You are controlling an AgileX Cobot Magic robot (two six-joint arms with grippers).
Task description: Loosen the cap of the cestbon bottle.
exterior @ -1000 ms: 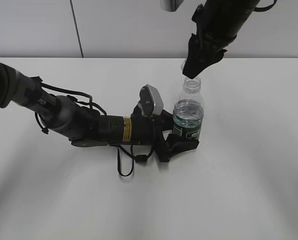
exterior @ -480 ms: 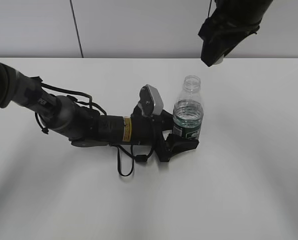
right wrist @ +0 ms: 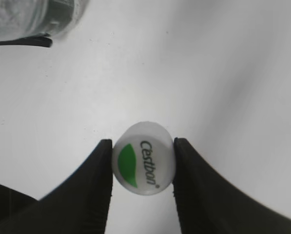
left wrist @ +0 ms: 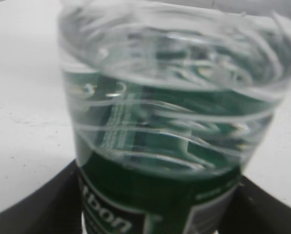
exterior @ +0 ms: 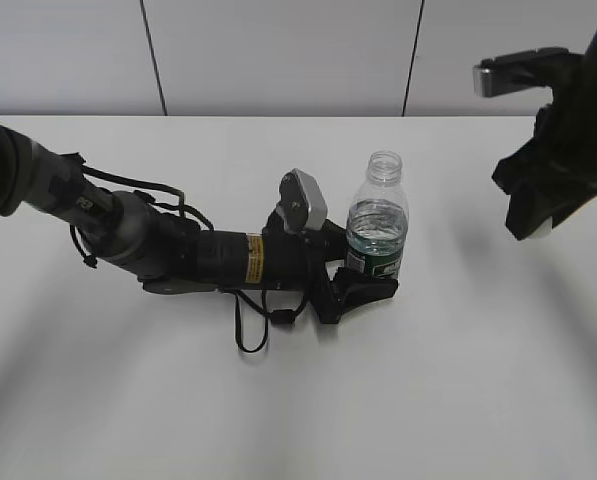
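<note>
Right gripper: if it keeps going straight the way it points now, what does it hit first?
Probably bare table. The right gripper, holding the cap, points down at it, with the cestbon bottle off to one side; depth is unclear.

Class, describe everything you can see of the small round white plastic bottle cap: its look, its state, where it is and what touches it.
The small round white plastic cap is off the clear ribbed plastic bottle, whose neck stands open. Its smooth top carries a green leaf-shaped patch and dark "Cestbon" lettering. The right gripper pinches it by its sides between two dark fingers, holding it above the white table, to the right of the bottle. Nothing else touches it.
</note>
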